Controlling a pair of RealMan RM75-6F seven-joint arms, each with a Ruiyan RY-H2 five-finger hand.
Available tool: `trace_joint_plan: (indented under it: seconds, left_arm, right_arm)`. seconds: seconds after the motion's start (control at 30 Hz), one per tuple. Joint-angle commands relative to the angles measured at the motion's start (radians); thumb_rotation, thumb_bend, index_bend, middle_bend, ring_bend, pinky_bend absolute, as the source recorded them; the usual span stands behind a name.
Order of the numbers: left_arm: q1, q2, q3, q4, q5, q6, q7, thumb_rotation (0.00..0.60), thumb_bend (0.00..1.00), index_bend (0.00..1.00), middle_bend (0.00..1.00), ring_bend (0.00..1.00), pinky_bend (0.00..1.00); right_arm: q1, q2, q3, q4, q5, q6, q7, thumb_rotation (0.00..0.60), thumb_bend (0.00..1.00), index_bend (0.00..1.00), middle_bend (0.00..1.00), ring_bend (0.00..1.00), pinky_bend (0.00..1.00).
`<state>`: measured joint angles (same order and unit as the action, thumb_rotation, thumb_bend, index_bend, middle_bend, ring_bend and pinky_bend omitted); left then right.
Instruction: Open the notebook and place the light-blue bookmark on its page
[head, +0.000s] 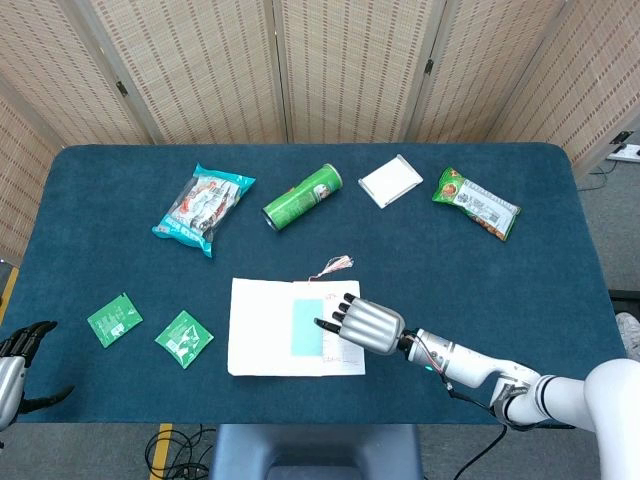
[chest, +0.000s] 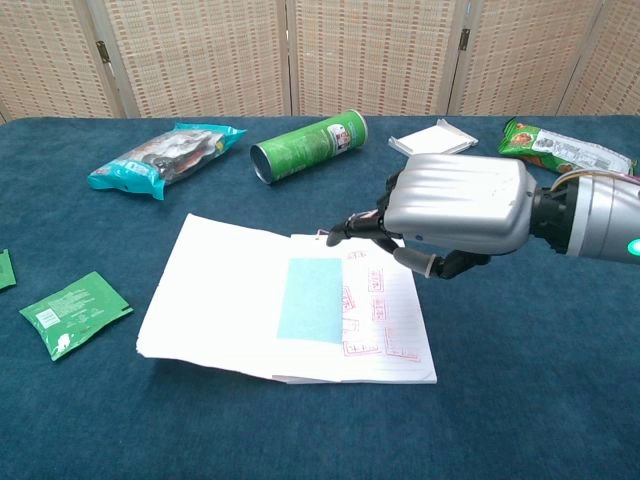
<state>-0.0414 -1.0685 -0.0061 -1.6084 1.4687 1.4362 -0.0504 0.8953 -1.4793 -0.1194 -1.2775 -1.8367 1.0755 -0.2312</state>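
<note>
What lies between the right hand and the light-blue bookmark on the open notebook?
Only a strip of lined page with red stamps: in the chest view the right hand hangs beside the light-blue bookmark on the notebook, holding nothing.

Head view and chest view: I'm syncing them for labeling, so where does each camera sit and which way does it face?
Head view: high up, looking steeply down on the table; shows right hand and left hand at the edge.
Chest view: low at the table's near edge, facing across toward the screens; shows the right hand.
Shared: the open notebook, the light-blue bookmark, right hand.
</note>
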Motion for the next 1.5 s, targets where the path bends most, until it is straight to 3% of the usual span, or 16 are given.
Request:
trace_joint_plan:
  seconds: [0.03,0.2,0.4,0.8,1.5]
  left_arm:
    - [0.0,0.002,0.0,-0.002,-0.001,0.001,0.002,0.6,0.15,0.16,0.17,0.15,0.23]
    - [0.001,0.005,-0.001,-0.006,-0.002,0.005,0.004,0.6,0.15,0.16,0.17,0.15,0.23]
    - [0.002,0.009,0.0,-0.011,-0.002,0.007,0.007,0.6,0.15,0.16,0.17,0.15,0.23]
    - [0.008,0.014,0.004,-0.014,-0.003,0.012,0.007,0.6,0.15,0.16,0.17,0.15,0.23]
    - [0.014,0.007,0.007,0.001,-0.012,0.01,-0.004,0.6,0.15,0.16,0.17,0.15,0.23]
  right_arm:
    - [0.008,0.008,-0.002,-0.027,-0.011,-0.013,0.007,0.6,0.7,0.19,0.65,0.68,0.64]
    - [0.037,0.023,-0.002,-0.085,-0.014,-0.075,0.022,0.6,0.84,0.19,0.85,0.87,0.82]
    - [0.084,0.041,0.005,-0.155,-0.006,-0.178,0.014,0.6,1.0,0.19,0.99,0.99,0.95]
    - [0.149,0.025,0.018,-0.224,0.025,-0.336,-0.015,0.6,1.0,0.19,1.0,1.0,0.96]
    - [0.162,-0.059,0.047,-0.152,0.079,-0.388,-0.051,0.6,1.0,0.19,1.0,1.0,0.96]
